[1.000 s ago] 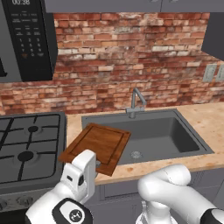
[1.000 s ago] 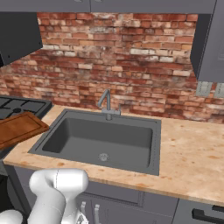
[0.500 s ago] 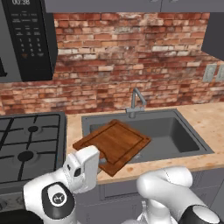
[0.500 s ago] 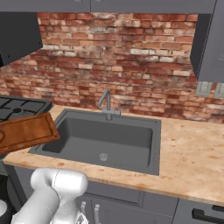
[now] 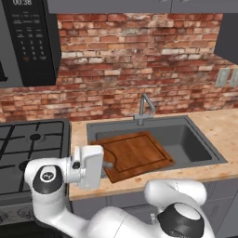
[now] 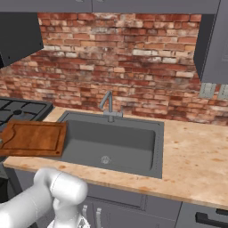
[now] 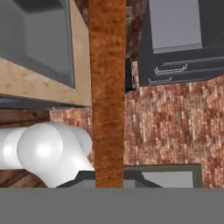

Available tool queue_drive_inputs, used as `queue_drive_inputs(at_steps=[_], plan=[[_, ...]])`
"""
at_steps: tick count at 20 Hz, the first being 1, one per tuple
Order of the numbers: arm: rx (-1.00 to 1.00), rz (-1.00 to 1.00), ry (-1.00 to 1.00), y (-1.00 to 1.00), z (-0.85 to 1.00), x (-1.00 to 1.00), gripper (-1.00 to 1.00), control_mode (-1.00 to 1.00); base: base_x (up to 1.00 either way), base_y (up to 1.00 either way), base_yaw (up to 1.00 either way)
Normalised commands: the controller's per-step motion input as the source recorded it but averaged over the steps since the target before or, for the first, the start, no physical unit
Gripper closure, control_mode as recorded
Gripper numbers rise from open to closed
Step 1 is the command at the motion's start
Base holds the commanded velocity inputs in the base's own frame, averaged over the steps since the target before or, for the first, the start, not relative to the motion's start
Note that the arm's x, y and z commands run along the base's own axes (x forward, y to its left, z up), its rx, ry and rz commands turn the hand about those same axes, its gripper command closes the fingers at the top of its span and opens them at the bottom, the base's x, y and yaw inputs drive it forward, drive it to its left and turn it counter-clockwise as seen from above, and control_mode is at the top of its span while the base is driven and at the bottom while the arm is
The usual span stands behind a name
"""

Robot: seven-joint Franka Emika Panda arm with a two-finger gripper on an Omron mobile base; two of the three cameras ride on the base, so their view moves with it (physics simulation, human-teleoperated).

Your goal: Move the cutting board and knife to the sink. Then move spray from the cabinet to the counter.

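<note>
The cutting board (image 5: 135, 155), dark reddish-brown with a groove round its edge, hangs level and slightly turned over the left part of the sink (image 5: 188, 139). My gripper (image 5: 110, 164) is shut on the board's near left edge. In the right base view the cutting board (image 6: 34, 137) reaches from the left over the rim of the sink (image 6: 118, 144). The hand view shows the cutting board (image 7: 107, 87) edge-on as a brown strip rising from my gripper (image 7: 108, 177). The knife and the spray are out of view.
A silver faucet (image 5: 145, 108) stands behind the basin. The black gas stove (image 5: 28, 146) lies to the left, under a microwave (image 5: 29, 42). The beige counter (image 6: 196, 156) runs to the right of the sink. A dark grey wall cabinet (image 6: 213, 44) hangs at the upper right.
The gripper has carried the cutting board to the right, from the counter beside the stove to over the sink's left part. The board has turned a lot.
</note>
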Motion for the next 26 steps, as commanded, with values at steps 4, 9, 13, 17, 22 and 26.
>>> queue_drive_inputs(at_steps=[4,9,13,17,22,26], plan=[[0.09,-0.17,0.02,-0.23,-0.10,0.29,1.00,-1.00,0.00,0.00,0.00],[0.02,-0.10,0.00,-0.29,-0.16,0.20,1.00,-1.00,0.00,0.00,0.00],[0.00,-0.07,0.00,-0.20,-0.11,0.21,1.00,-1.00,0.00,0.00,0.00],[-0.02,-0.01,0.00,-0.20,-0.06,0.19,1.00,-1.00,0.00,0.00,0.00],[-0.05,0.00,0.00,-0.17,-0.03,0.09,1.00,-1.00,0.00,0.00,0.00],[-0.07,0.00,0.08,-0.07,0.00,0.16,1.00,-1.00,0.00,0.00,0.00]])
